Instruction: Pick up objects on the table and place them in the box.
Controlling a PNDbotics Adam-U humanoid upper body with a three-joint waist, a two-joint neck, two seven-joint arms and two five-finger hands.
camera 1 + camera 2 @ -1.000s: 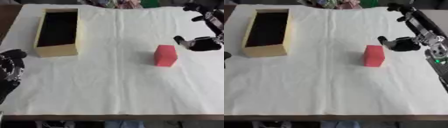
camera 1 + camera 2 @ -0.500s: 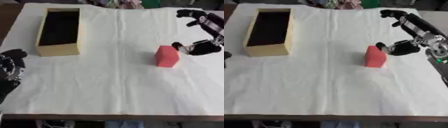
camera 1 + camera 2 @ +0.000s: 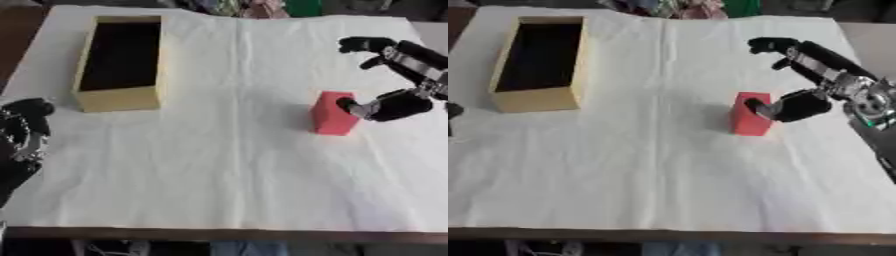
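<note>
**Inspector A:** Right eye view shows the right robot hand (image 3: 798,105) at the right face of the red block (image 3: 751,114), thumb tip touching or nearly touching its upper edge. The fingers (image 3: 773,46) are spread wide and raised behind the block, not yet around it. My reading: the hand is opened so the block can fit between thumb and fingers before closing.

**Inspector B:** Location of the block?

**Inspector A:** Upright on the white cloth (image 3: 219,175) covering the bench, right of centre, well apart from the yellow box (image 3: 118,62). The box sits at the far left, open top upward, dark interior with nothing visible inside, so it is ready to receive.

**Inspector B:** And the left robot hand (image 3: 22,132)?

**Inspector A:** Idle at the lower left edge, fingers relaxed, holding nothing, clear of the box. Judged status: grasp not yet made; carry and placement outstanding.
</note>
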